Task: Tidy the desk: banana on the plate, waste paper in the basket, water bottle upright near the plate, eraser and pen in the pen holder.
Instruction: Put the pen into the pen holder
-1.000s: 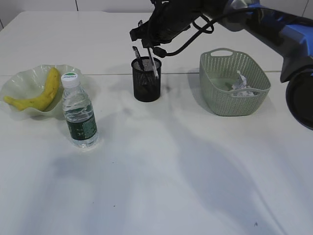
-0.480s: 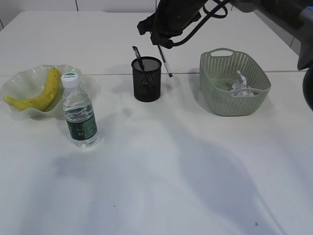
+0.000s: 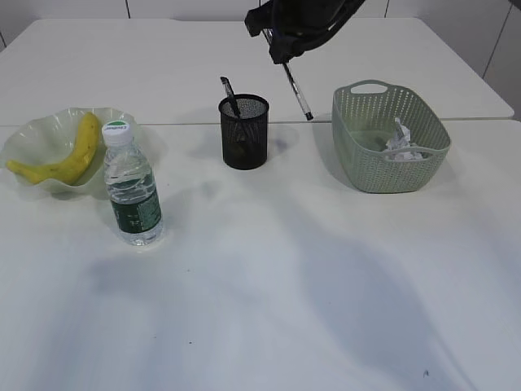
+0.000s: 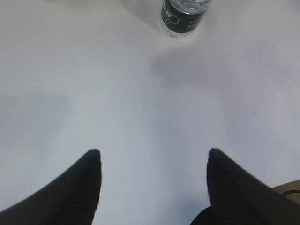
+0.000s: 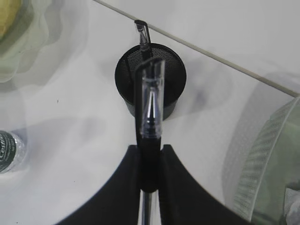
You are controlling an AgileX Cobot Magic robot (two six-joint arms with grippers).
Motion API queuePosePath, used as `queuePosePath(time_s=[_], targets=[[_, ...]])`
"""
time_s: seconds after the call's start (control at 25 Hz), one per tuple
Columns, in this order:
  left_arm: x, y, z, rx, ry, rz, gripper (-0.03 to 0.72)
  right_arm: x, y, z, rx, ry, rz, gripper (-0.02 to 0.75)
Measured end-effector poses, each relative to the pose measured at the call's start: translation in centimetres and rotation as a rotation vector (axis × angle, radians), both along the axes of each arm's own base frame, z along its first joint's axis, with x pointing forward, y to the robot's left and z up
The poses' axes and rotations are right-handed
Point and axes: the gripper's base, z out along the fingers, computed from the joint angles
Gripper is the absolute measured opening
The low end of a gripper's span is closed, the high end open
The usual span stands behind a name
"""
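**Pen hanging in the right gripper above the desk**

The water bottle [image 3: 132, 189] is wearing a dark green label with white print and has green lettering on its white cap; none of that writing is sharp enough to read. It is standing upright just beside the plate [image 3: 32, 133], where the banana [image 3: 63, 155] is lying.

The right gripper [image 5: 149, 157] is sitting with its fingers pressed together on the pen [image 3: 295, 84], which is hanging tilted from it in the air, between the pen holder [image 3: 243, 132] and the basket [image 3: 389, 147] in the exterior view. Another pen [image 3: 230, 97] is leaning inside the mesh holder. Crumpled waste paper [image 3: 400, 142] is lying in the basket.

The left gripper [image 4: 153, 161] is hovering over bare tabletop with its fingers spread wide apart and nothing between them; the bottle's base is showing at the top edge of its wrist view
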Motion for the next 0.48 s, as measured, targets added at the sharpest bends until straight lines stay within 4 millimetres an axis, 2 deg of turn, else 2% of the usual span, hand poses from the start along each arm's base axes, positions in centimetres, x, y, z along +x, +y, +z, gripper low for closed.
queuePosePath(time_s=[0.12,0.36,0.48], targets=[[0.0,0.0,0.0,0.0,0.0,0.0,0.496,-0.5,-0.2,1.0,0.013,-0.008,-0.013,0.05],[0.0,0.0,0.0,0.0,0.0,0.0,0.496,-2.0,-0.9,4.3,0.034,-0.063,-0.043,0.05],[0.0,0.0,0.0,0.0,0.0,0.0,0.496,-2.7,-1.5,5.2,0.022,-0.069,-0.069,0.05]])
